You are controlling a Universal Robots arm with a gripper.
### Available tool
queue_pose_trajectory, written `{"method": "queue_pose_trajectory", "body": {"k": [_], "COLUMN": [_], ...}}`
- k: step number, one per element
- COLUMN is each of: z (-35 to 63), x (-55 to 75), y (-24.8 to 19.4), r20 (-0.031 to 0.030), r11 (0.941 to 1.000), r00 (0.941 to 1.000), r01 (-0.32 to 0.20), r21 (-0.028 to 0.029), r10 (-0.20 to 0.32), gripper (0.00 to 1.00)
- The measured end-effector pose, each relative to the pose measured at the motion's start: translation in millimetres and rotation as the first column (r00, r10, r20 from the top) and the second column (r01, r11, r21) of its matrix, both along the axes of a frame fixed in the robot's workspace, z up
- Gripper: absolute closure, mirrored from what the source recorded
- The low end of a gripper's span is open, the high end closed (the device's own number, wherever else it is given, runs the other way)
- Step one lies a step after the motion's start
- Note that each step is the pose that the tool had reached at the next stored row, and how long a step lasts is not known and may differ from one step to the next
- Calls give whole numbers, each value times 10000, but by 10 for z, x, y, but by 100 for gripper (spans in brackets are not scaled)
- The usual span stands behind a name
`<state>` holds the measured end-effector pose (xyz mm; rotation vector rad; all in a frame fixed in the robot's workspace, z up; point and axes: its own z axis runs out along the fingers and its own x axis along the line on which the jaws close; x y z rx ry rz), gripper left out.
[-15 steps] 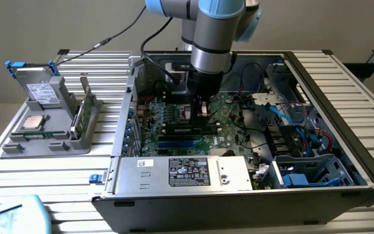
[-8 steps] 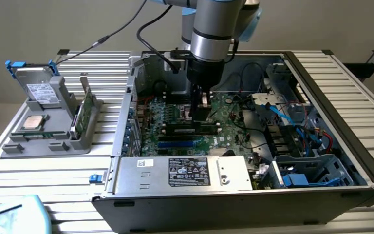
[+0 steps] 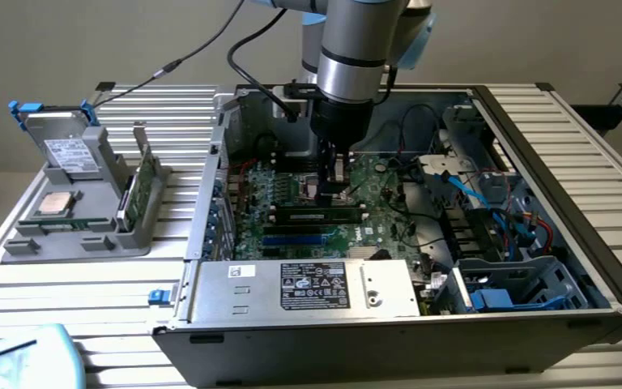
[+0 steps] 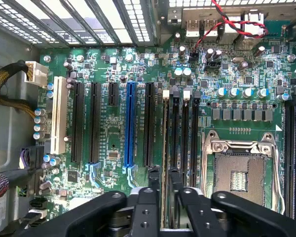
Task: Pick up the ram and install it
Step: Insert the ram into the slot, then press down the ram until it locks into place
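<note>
The ram [image 3: 313, 215] was seen standing on edge in a slot of the motherboard [image 4: 111, 138], near the socket [image 4: 239, 173], inside the case [image 3: 398, 348]. The fingers [image 4: 153, 195] were set narrow, closed on its upper edge, one on each side.

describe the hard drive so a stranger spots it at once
To the exterior view's left of the open black computer case, a grey plastic stand sits on the slatted table. The silver rectangular hard drive stands at its back; unlike the small square metal-topped processor chip lying flat before it, it carries blue tabs.
</note>
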<state>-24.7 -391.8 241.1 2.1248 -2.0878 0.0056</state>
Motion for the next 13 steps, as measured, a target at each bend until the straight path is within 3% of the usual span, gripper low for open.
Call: {"method": "queue_pose_trajectory", "body": {"k": [3, 13], "z": [0, 0], "x": [0, 0], "y": [0, 0], "r20": [0, 0], "r11": [10000, 10000], "r00": [10000, 10000], "r01": [0, 0], "r21": [0, 0], "r10": [0, 0], "gripper": [90, 90]}}
